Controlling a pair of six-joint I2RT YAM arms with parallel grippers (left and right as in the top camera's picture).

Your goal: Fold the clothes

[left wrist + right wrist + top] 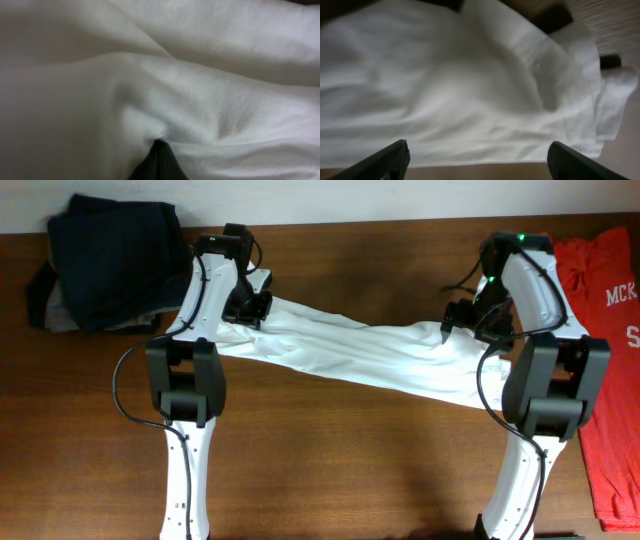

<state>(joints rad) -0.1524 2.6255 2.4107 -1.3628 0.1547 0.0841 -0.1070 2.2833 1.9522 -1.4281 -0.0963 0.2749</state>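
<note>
A white T-shirt (pixel 370 350) lies bunched into a long band across the middle of the brown wooden tabletop (pixel 350 470). It runs slantwise, from nearer the back edge on the left side to nearer the front on the right. Its left end sits under the left end effector (pixel 250 305) and its right end under the right end effector (pixel 452 325). In the left wrist view the cloth (pixel 200 75) fills the whole picture. Its creases draw in toward a single dark fingertip (pixel 159 162) at the bottom, so the left end effector appears clamped on the white T-shirt. In the right wrist view the right end effector (pixel 479 150) has its two dark fingers (pixel 385 160) spread wide apart, one at each lower corner. Rumpled fabric (pixel 445 90) spreads out between and beyond them, and nothing is caught in them. A doubled hem edge of the shirt shows on the right of that view, with bare wood beyond it. The chest print cannot be made out in any view. A heap of dark navy garments (pixel 115 260) rests at the back left corner of the tabletop, apart from the shirt. A red T-shirt (pixel 610 380) with white lettering lies flat along the right edge, just beside the right arm.
</note>
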